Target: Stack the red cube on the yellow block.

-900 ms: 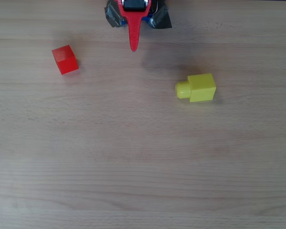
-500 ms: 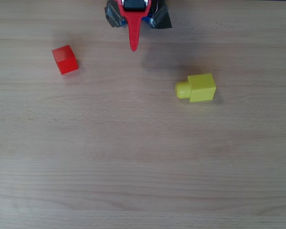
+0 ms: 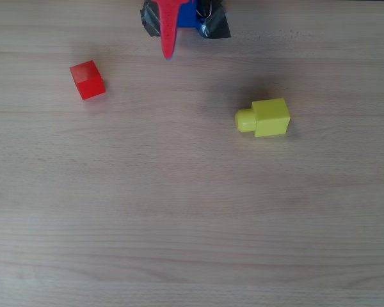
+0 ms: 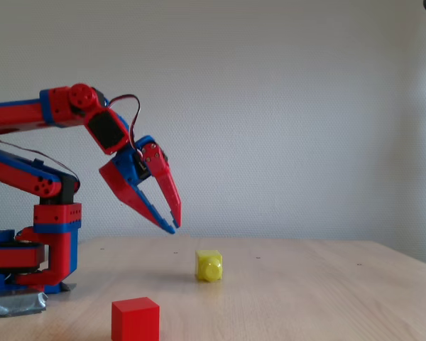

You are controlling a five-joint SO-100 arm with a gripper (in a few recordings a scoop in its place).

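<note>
- Scene: light wood worktop, plain pale wall behind. One red-and-blue robot arm mounted at the top edge in the overhead view, at the left in the fixed view.
- Tool: raised well above the worktop, pointing down and fwd. In the fixed view the two long pointed fingers meet or nearly meet at the tips, w/ a gap between them higher up. Holds nothing. In the overhead view it reads as one red spike near the top edge.
- Red cube: sits flat on the worktop, upper left in the overhead view, slightly turned vs. the wood grain. In the fixed view it is nearest the camera, bottom left of centre. Free, nothing touching it.
- Yellow block: right of centre in the overhead view, well apart from the red cube. It lies w/ its round stud pointing sideways, to the left in that view; in the fixed view the stud faces the camera.
- Progress, as a judgement: early. Cube not yet gripped, nothing stacked.
- Risk 1: the tool must open before coming down; if it descends near-closed, the tips would likely knock the cube away.
- Risk 2: cube is turned, so fingers not lined up w/ its faces may pinch corners and twist it out.
- Risk 3: the block looks only slightly larger than the cube; an off-centre release could let the cube slide off.
- Risk 4: a nudge on lowering could shift the block, which seems light.
</note>
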